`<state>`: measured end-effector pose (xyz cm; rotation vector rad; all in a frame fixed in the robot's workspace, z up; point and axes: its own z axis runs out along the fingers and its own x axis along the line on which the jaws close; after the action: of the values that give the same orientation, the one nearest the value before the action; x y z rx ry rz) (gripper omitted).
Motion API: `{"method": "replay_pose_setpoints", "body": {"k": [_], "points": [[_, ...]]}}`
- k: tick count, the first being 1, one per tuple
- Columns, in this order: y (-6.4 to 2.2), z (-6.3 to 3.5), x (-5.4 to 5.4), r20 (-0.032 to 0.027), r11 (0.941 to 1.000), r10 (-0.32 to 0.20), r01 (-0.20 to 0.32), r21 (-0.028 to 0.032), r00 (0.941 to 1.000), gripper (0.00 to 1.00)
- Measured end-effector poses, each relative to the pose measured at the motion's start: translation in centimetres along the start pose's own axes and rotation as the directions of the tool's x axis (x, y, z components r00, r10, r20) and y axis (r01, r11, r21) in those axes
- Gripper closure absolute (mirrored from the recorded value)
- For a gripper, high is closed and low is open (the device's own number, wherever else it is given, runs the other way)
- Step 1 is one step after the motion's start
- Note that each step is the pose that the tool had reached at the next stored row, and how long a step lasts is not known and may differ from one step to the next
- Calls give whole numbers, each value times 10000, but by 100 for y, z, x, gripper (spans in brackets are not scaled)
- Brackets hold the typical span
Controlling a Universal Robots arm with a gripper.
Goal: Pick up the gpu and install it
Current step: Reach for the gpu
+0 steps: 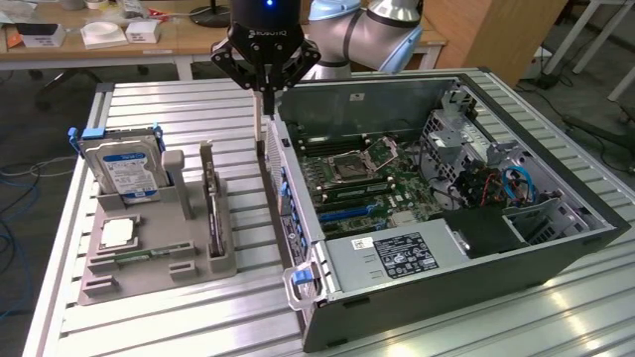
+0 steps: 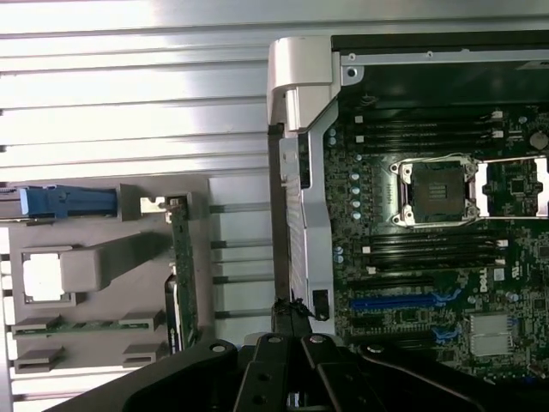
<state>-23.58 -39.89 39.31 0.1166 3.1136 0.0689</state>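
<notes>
Black hand (image 1: 266,88) clamped shut, seemingly empty, hovering at one o'clock from thin green circuit-board gpu (image 2: 182,257), upright in grey tray (image 1: 149,271) slot. Risk: descending shut, striking card edge, toppling it.

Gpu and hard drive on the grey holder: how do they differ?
The thin green circuit-board gpu stands edge-up in a narrow slot; the silver, blue-white-labelled hard drive is much thicker and wears a blue frame. Both stand upright in the grey plastic holder.
</notes>
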Motion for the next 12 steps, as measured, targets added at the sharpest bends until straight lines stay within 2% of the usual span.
{"method": "replay_pose_setpoints", "body": {"k": [12], "points": [[-8,-3,100,0,10000,0,0,0,10000,90]]}}
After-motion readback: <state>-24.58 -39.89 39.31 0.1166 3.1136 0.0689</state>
